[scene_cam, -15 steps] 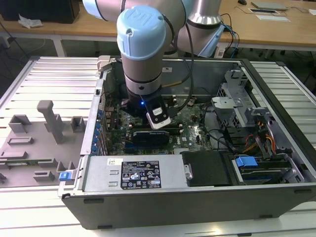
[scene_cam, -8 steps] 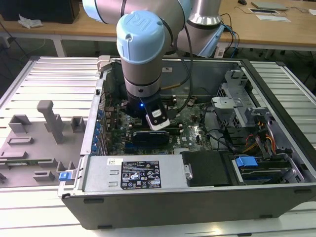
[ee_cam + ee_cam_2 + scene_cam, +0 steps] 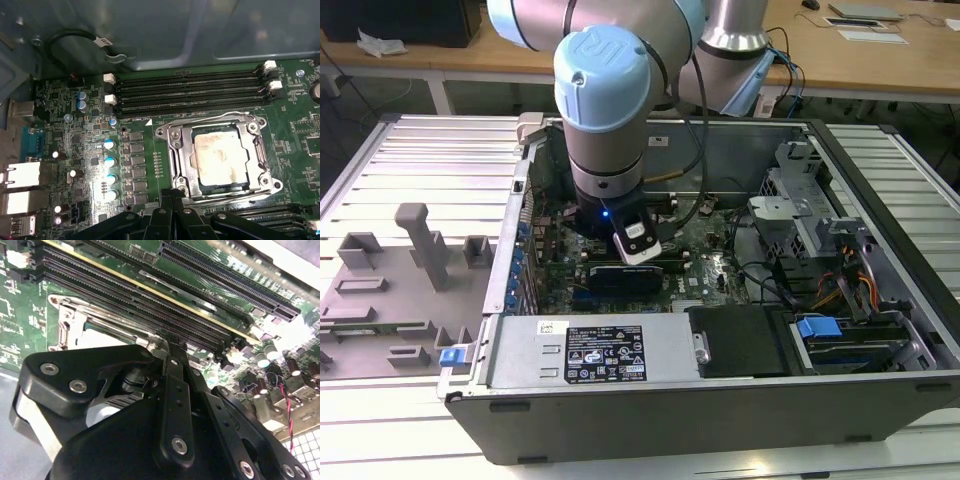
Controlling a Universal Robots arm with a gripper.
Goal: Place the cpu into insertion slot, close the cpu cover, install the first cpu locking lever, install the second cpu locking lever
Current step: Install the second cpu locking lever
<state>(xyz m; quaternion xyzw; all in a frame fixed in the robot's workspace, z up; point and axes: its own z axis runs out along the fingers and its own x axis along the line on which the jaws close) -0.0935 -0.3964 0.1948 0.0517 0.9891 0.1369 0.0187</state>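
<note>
The cpu (image 3: 220,160), a pale silvery square chip, lies in the insertion slot (image 3: 218,189) on the green motherboard (image 3: 60,135). The cpu cover (image 3: 176,150), a silvery metal frame, lies flat around the chip. A thin wire lever (image 3: 210,119) runs along the socket's edge beside the memory slots. My gripper (image 3: 172,196) is shut, with its black fingertips together at the socket's corner on the side away from those slots. Whether they pinch a lever there I cannot tell. In the second wrist view my gripper (image 3: 167,340) touches the socket frame (image 3: 67,322). In the exterior view the arm's wrist (image 3: 605,150) hangs over the board.
Long black memory slots (image 3: 190,92) run beside the socket. Capacitors (image 3: 109,160) and rear ports (image 3: 20,185) stand on its other side. The open case (image 3: 880,400) holds a power supply (image 3: 590,350), a drive cage (image 3: 800,220) and cables. A grey fixture tray (image 3: 390,290) lies at the exterior view's left.
</note>
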